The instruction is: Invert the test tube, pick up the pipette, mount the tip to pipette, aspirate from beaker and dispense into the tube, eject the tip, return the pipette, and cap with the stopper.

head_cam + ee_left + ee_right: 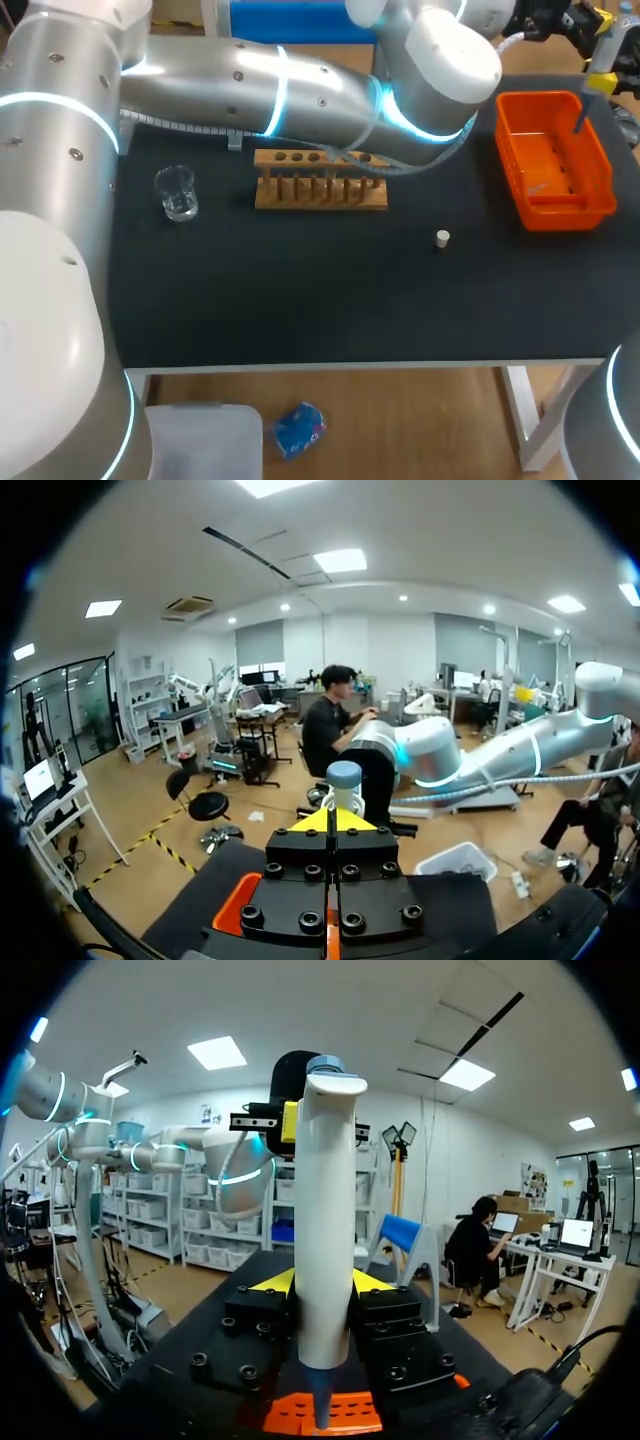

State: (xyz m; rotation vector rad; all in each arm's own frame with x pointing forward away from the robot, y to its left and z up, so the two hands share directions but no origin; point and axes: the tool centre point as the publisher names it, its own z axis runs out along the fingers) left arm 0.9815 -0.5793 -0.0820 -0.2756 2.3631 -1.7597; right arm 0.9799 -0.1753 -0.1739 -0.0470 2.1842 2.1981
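My right gripper [322, 1285] is shut on the white pipette [325, 1220], holding it upright over the orange bin [345, 1415]. The pipette's bluish lower end [580, 115] points down into the bin [600, 200]. My left gripper [335, 820] is shut, with its yellow tips right at the pipette's top button [343, 775]; from the right wrist it shows by the pipette's head [290, 1120]. On the black table stand the glass beaker [177, 193] at the left, the wooden tube rack [320, 182] in the middle and the small white stopper [442, 238]. I cannot make out the test tube.
My left arm [300, 90] stretches across the back of the table, over the rack, to the far right corner. The bin sits close to the table's right edge. Bare black table lies in front of the rack and the stopper.
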